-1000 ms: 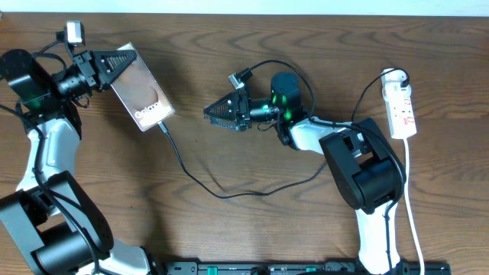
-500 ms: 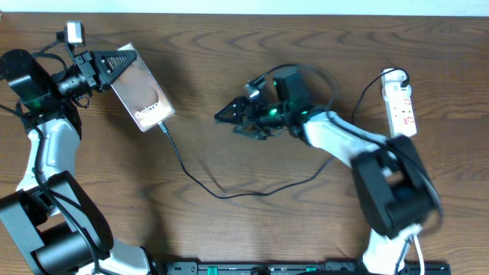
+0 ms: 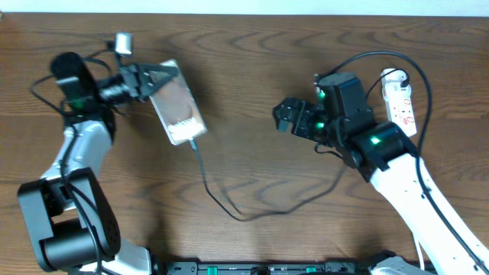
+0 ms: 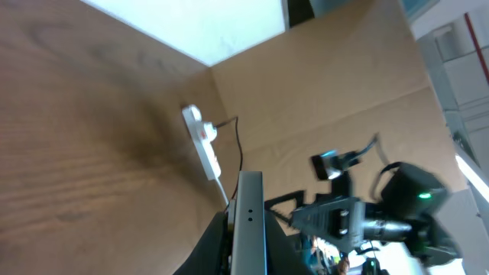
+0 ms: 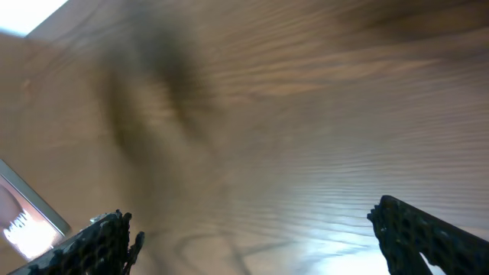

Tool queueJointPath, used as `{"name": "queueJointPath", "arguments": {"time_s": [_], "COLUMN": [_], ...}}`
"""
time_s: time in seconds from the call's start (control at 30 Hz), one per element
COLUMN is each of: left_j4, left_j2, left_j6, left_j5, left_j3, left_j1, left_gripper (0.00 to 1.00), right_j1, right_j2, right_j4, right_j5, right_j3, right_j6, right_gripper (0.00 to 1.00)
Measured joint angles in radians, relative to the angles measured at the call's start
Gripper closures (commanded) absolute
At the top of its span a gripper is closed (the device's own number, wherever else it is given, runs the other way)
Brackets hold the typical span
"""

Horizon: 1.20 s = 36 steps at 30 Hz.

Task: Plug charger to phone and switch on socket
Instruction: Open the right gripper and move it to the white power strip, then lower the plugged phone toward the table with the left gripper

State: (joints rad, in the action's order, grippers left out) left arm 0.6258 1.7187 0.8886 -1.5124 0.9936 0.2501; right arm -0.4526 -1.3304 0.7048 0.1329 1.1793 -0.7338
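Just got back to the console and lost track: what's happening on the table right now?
The left tool holds the phone by one end, over the left side of the table. The charger cable looks plugged into the phone's lower end and trails across the wood toward the right arm. The right tool is open and empty mid-table, short of the power strip at the far right. Its switch is too small to read.

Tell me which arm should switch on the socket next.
Right. The right fingers are open and empty, and that arm is nearer the socket; the left fingers are shut on the phone, across the table.
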Motion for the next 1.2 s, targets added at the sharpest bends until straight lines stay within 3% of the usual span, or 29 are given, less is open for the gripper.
{"name": "queueJointPath", "arguments": {"time_s": [0.23,0.57,1.2], "left_j4": [-0.039,-0.493,-0.671], "left_j2": [0.005,0.036,0.039], "left_j6": [-0.065,-0.260,-0.325], "left_j5": [0.150,0.506,0.760], "left_j3": [-0.146,-0.235,-0.235], "left_j1": [-0.083,-0.116,-0.117], "left_gripper": [0.92,0.93,0.92], "right_j1": [0.000,0.000,0.000], "right_j2": [0.012,0.012,-0.005], "right_j4": [0.055,0.055,0.048], "right_j5": [-0.131,-0.166,-0.172], "right_j3": [0.000,0.000,0.000], "right_j6": [0.004,0.005,0.005], "right_gripper": [0.01,0.01,0.01]}}
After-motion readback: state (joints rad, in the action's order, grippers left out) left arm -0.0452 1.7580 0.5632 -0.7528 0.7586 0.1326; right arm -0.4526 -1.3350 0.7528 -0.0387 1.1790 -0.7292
